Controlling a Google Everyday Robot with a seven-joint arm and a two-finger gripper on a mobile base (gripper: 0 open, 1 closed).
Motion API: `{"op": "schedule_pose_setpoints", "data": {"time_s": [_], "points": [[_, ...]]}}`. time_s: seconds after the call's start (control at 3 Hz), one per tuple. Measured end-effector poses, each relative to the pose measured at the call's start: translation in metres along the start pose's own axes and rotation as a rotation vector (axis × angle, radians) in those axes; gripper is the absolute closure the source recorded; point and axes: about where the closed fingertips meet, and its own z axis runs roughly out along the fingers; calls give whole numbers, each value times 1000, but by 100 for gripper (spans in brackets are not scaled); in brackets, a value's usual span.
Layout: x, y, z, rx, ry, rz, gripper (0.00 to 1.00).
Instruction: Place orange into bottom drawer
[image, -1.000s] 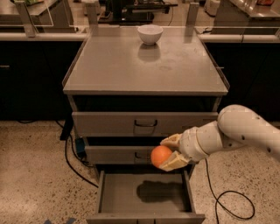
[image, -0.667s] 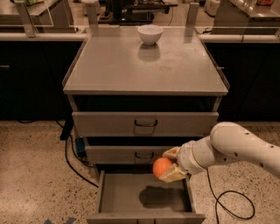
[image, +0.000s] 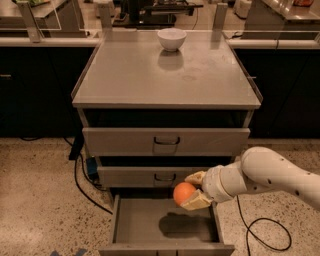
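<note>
My gripper (image: 191, 190) comes in from the right on a white arm and is shut on the orange (image: 183, 193), a small round fruit held between the two tan fingers. It hangs over the bottom drawer (image: 130, 225), which is pulled open as a wide shallow grey tray below the cabinet. The orange is above the drawer's back right part, and its shadow falls on the drawer floor. The drawer's inside holds nothing else.
Two upper drawers with dark loop handles (image: 166, 141) are closed above. A white bowl (image: 171, 39) stands at the back of the grey cabinet top (image: 125, 80). Black cables (image: 82, 187) run on the speckled floor at left and right.
My gripper has come down and slightly left with the orange, from in front of the middle drawer to just above the open bottom drawer.
</note>
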Motion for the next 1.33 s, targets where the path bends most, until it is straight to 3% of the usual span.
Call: {"op": "schedule_pose_setpoints", "data": {"time_s": [0.33, 0.67, 1.0, 1.33], "points": [[14, -12, 41, 20, -97, 73, 100], [29, -25, 87, 48, -133, 130, 100], [53, -30, 110, 93, -101, 178, 100], [83, -24, 94, 114, -55, 211, 100]]}}
